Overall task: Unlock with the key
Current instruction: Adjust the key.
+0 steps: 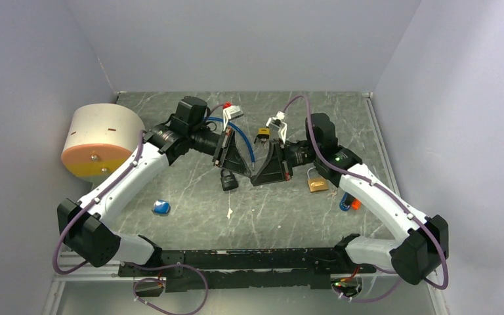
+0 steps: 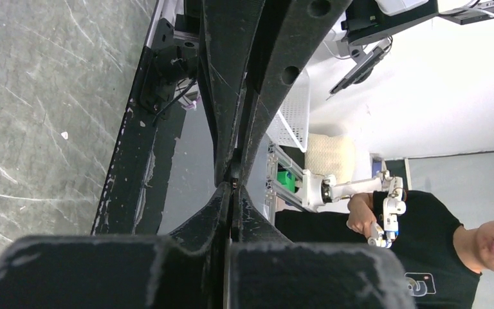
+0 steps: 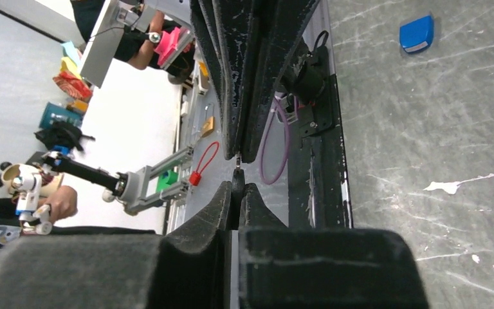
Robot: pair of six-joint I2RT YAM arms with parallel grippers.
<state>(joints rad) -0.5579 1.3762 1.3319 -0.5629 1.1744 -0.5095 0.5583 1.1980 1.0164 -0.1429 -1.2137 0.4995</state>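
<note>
The two grippers meet tip to tip over the middle of the table. My left gripper [image 1: 244, 169] [image 2: 233, 193] has its jaws pressed together on a thin sliver. A slim dark key [image 3: 237, 177] stands between the pads of my right gripper [image 1: 257, 178] [image 3: 237, 190]. Its small metal end runs up into the left gripper's fingers [image 3: 238, 77]. From above the key is hidden. A black padlock [image 1: 228, 179] lies just under the left gripper. Right of the right gripper lies a brass padlock [image 1: 317, 184], and behind it a yellow-and-black one [image 1: 262, 134].
A cream drum [image 1: 102, 141] stands at the far left. A blue block [image 1: 161, 207] [image 3: 417, 33] lies front left and an orange-and-blue item [image 1: 349, 203] front right. A blue cable lies at the back. A black rail [image 1: 236, 259] lines the near edge.
</note>
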